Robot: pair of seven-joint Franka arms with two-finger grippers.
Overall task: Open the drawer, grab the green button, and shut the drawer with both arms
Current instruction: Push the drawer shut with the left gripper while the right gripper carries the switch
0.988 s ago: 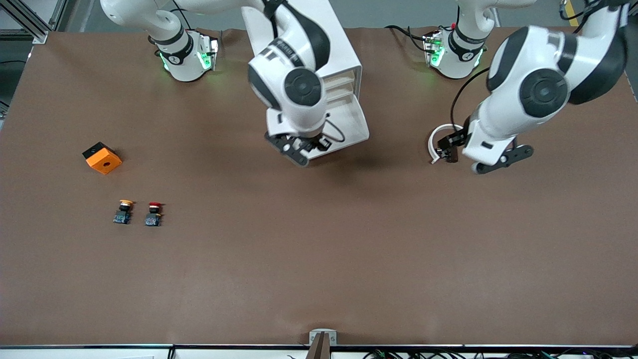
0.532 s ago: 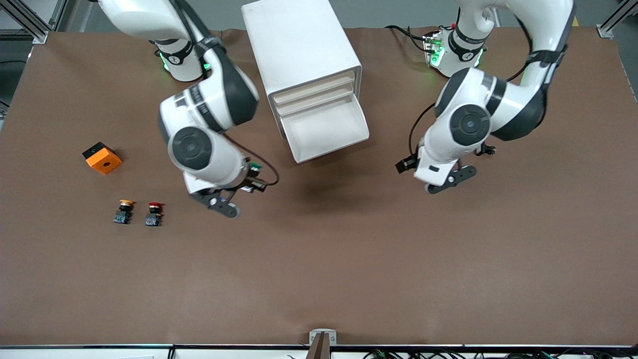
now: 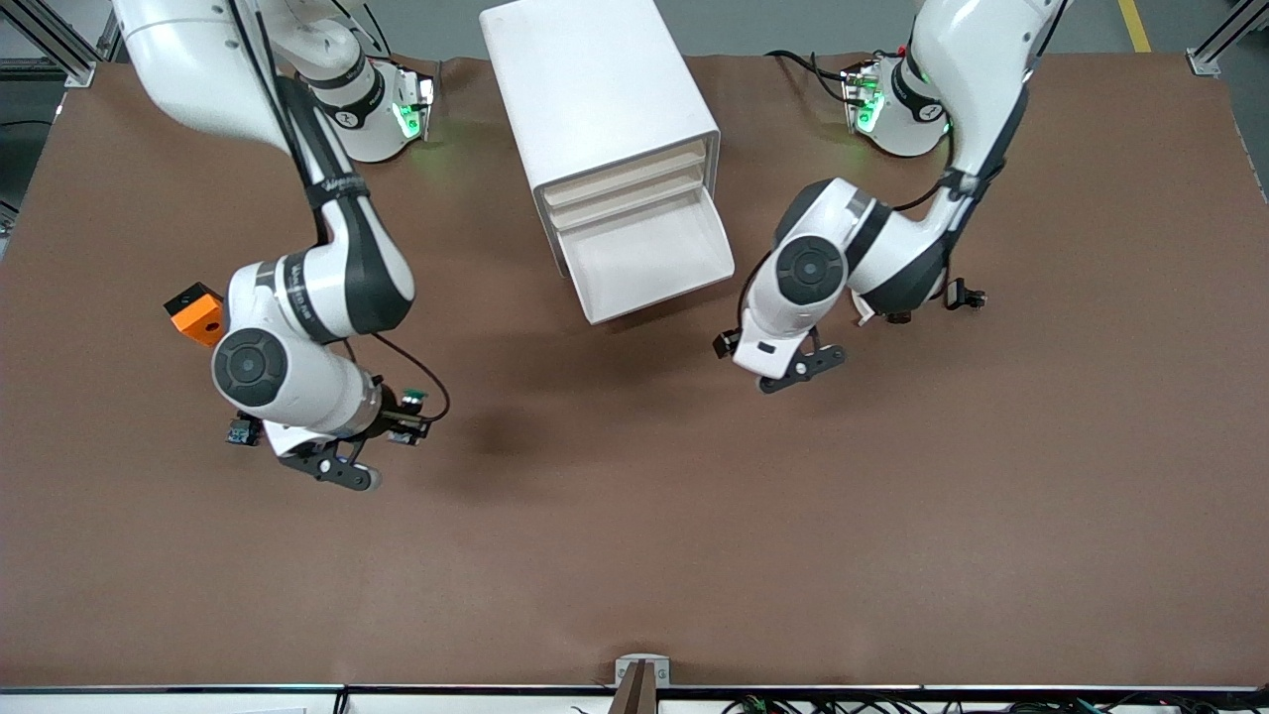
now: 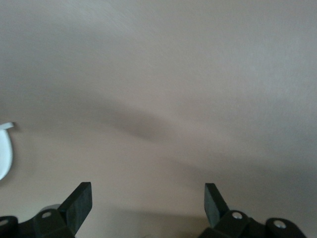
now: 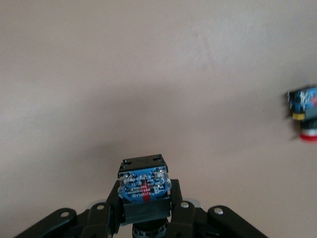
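The white cabinet (image 3: 595, 89) stands at the table's back middle, and its lowest drawer (image 3: 649, 260) is pulled out with its tray showing empty. My right gripper (image 3: 408, 416) hangs over the table toward the right arm's end and is shut on the green-capped button (image 3: 413, 399). In the right wrist view the button's bluish base (image 5: 144, 184) sits between the fingers of my right gripper (image 5: 144, 210). My left gripper (image 3: 727, 344) hovers over bare table beside the open drawer, toward the left arm's end. In the left wrist view my left gripper (image 4: 148, 196) is open and holds nothing.
An orange block (image 3: 196, 313) lies toward the right arm's end, partly covered by the right arm. Just under that arm shows the bluish base of the yellow-capped button (image 3: 237, 432). The red-capped button (image 5: 305, 113) shows in the right wrist view. Brown table stretches toward the front camera.
My right arm has swung from the open drawer toward the right arm's end, carrying the green button to beside the other two buttons. My left arm has moved toward the drawer.
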